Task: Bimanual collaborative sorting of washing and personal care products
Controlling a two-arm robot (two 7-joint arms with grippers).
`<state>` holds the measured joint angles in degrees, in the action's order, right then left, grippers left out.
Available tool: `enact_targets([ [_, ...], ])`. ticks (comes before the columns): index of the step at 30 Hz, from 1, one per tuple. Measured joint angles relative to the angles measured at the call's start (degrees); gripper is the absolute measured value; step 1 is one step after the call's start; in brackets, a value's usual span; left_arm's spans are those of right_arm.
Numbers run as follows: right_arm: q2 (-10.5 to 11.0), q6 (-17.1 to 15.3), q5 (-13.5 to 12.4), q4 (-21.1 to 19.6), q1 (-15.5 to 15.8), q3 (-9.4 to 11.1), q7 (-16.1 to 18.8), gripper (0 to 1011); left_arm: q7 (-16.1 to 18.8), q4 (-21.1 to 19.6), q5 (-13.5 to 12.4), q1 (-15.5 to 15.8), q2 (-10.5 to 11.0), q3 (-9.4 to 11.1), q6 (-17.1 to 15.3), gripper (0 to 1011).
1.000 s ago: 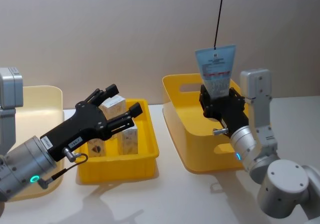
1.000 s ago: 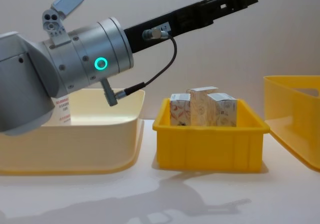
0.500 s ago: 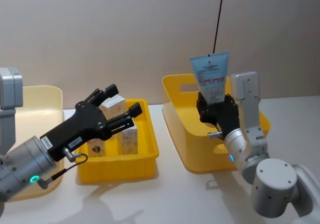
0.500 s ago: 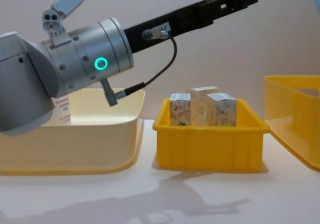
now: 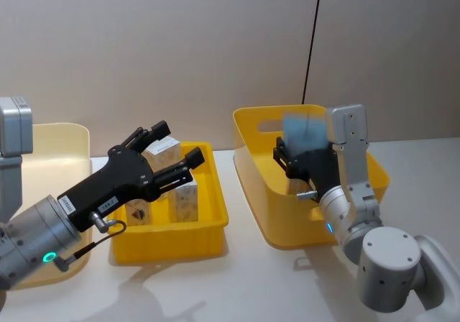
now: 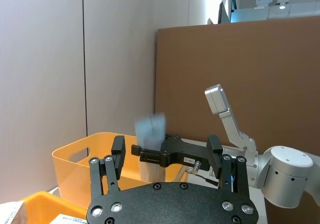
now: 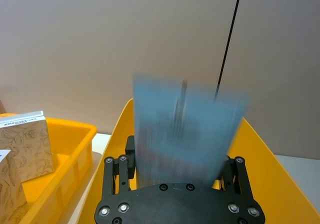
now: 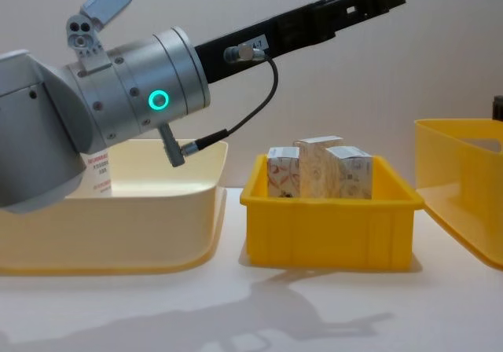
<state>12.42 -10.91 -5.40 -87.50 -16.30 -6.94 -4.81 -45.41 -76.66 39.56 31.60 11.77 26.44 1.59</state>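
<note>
Right claw (image 5: 305, 167) releases upright light-blue plastic squeeze tube (image 5: 305, 129) over deep yellow plastic bin (image 5: 253, 130); left claw (image 5: 176, 144) apart, 9 o'clock.

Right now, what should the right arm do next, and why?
Probably lift the right gripper straight up: the light-blue tube at it appears in motion, seemingly dropping into the large yellow bin. The left gripper hovers open over the cartons.

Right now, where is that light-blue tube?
In the head view, the light-blue tube is on the robot's right side, dropping from the right gripper into the large yellow bin, to the right of the small tray of cartons.
</note>
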Motion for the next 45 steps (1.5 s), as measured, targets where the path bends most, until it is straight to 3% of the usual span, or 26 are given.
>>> enact_targets([
  [7,-0.13,-0.23,0.19,0.18,-0.11,-0.04,-0.17,1000,0.0,0.0,0.0,0.0,0.0,0.0,0.0,1003],
  [27,-0.26,-0.02,0.39,0.29,-0.12,-0.04,-0.24,1001,0.0,0.0,0.0,0.0,0.0,0.0,0.0,1003],
  [45,0.51,9.29,0.34,-4.5,3.09,1.33,2.11,1001,0.0,0.0,0.0,0.0,0.0,0.0,0.0,1003],
])
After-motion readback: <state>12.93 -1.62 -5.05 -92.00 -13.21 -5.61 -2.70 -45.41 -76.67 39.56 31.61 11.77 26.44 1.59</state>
